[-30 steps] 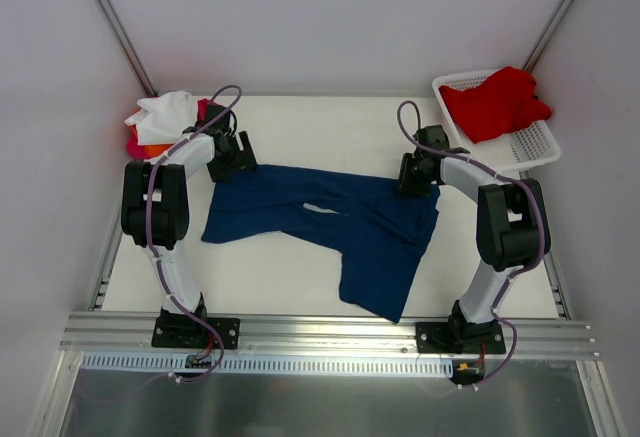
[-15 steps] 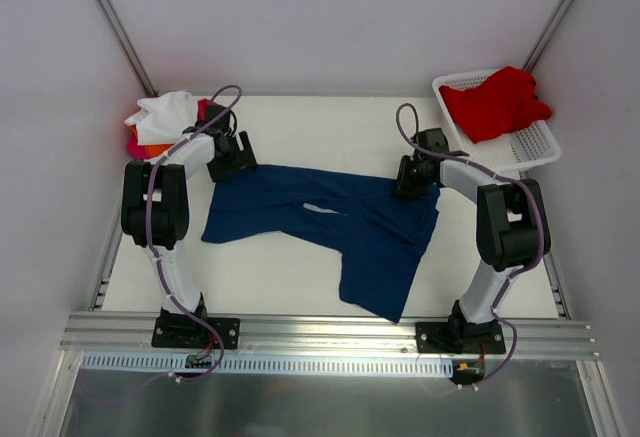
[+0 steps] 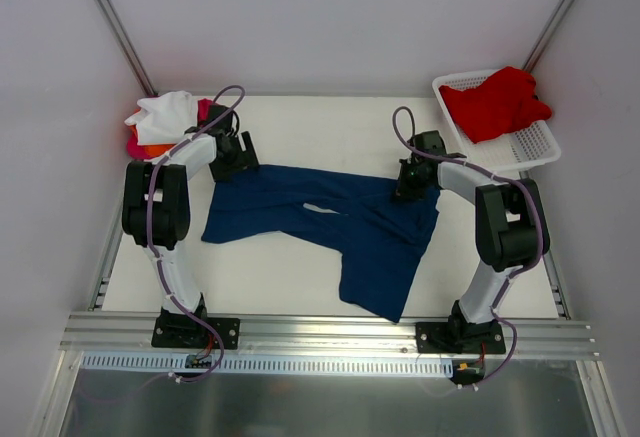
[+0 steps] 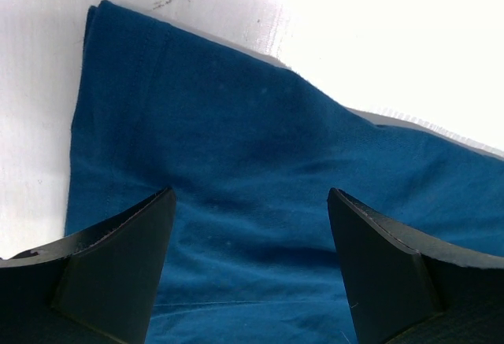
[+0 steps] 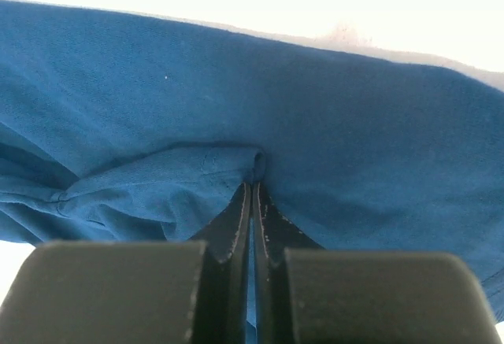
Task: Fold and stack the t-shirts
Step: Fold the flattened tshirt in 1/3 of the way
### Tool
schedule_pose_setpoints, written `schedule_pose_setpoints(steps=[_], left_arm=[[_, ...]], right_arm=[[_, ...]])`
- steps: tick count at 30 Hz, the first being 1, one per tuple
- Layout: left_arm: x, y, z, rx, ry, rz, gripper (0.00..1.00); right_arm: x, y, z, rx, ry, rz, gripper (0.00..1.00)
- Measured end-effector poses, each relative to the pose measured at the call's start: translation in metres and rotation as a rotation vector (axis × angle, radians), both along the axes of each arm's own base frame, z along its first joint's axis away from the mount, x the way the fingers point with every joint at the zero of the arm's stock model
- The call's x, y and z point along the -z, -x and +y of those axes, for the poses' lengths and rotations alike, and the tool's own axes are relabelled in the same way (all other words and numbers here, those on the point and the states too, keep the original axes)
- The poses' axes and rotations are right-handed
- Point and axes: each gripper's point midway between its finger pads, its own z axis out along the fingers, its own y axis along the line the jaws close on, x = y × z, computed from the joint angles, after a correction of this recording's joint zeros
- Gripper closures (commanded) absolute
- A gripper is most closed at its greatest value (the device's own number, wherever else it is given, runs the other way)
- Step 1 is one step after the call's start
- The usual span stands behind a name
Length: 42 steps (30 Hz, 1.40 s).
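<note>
White table [image 3: 290, 282], navy t-shirt [image 3: 372, 242] (rumpled), right pincer [image 5: 252, 190] pinching a fold inside its far edge

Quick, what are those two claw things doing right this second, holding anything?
Left gripper: jaws open over the navy t-shirt, holding nothing.
Right gripper: jaws closed, pinching a fold of the navy t-shirt.

We see the navy t-shirt [image 3: 380, 237] as soft, matt knit cloth; the worktop [image 3: 330, 127] is smooth matt white, the basket [image 3: 535, 147] white plastic lattice, the left tool [image 4: 250, 194] matt black plastic.
</note>
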Motion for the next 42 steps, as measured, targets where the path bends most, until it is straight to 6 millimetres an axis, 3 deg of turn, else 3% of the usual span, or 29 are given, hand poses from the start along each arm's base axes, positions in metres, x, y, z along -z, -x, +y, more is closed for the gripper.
schedule_pose_setpoints(steps=[7, 14, 17, 29, 33, 40, 41, 42], left_arm=[[0.000, 0.000, 0.000, 0.001, 0.000, 0.000, 0.21], [0.002, 0.000, 0.000, 0.001, 0.000, 0.003, 0.21], [0.005, 0.001, 0.000, 0.001, -0.001, 0.011, 0.21], [0.012, 0.002, 0.000, 0.001, -0.003, 0.030, 0.21], [0.013, 0.002, 0.000, 0.001, -0.003, 0.030, 0.21], [0.013, 0.002, 0.000, 0.002, -0.004, 0.030, 0.21], [0.013, 0.002, 0.000, 0.002, -0.004, 0.030, 0.21], [0.013, 0.002, 0.000, 0.002, -0.004, 0.030, 0.21]], right_arm=[[-0.014, 0.002, 0.000, -0.004, 0.010, -0.031, 1.00], [-0.084, 0.016, 0.006, -0.025, 0.014, -0.220, 1.00], [-0.102, 0.029, 0.008, -0.036, 0.006, -0.278, 1.00], [-0.060, 0.104, 0.014, -0.096, 0.034, -0.155, 1.00], [-0.059, 0.121, 0.024, -0.128, 0.026, -0.155, 1.00], [-0.063, 0.134, 0.040, -0.169, 0.010, -0.169, 0.99], [-0.062, 0.137, 0.042, -0.174, 0.009, -0.165, 0.97], [-0.060, 0.139, 0.043, -0.177, 0.010, -0.159, 0.84]])
